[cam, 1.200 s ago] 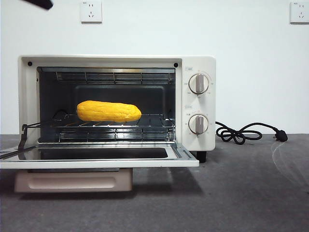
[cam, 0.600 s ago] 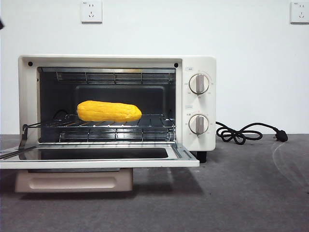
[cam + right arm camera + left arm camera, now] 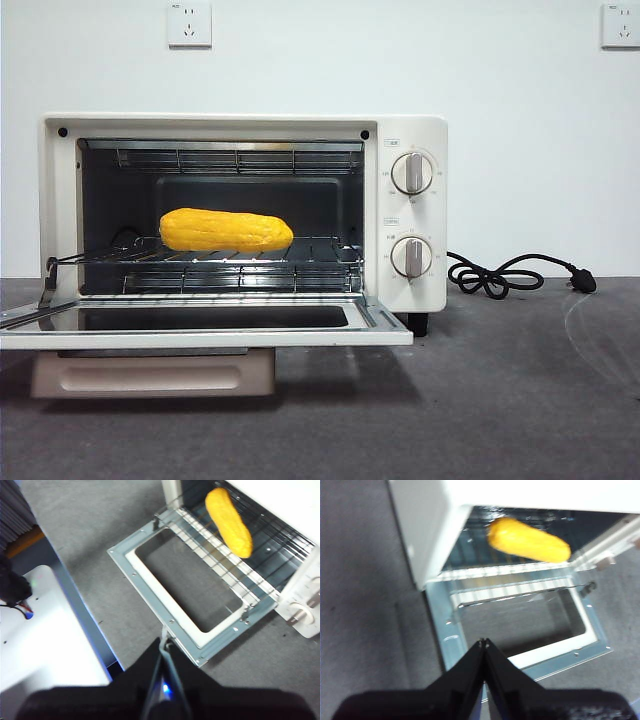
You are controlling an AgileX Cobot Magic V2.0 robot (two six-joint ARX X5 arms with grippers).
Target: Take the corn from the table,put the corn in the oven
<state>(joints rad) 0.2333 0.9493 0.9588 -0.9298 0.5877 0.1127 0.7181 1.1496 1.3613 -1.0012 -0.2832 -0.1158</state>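
The yellow corn lies on its side on the wire rack inside the cream-white oven, whose glass door hangs fully open and flat. Both wrist views look down on the corn from well back. My left gripper is shut and empty, hovering beyond the open door's front left corner, far from the corn. My right gripper is shut too, above the table just beyond the door's outer edge. No gripper shows in the front view.
A black power cord with its plug lies on the table right of the oven. Two round knobs sit on the oven's right panel. A white and blue robot base with cables lies near the right gripper.
A black arm tip at the front view's top left corner drew back leftward and is now out of view. The corn and oven have not moved.
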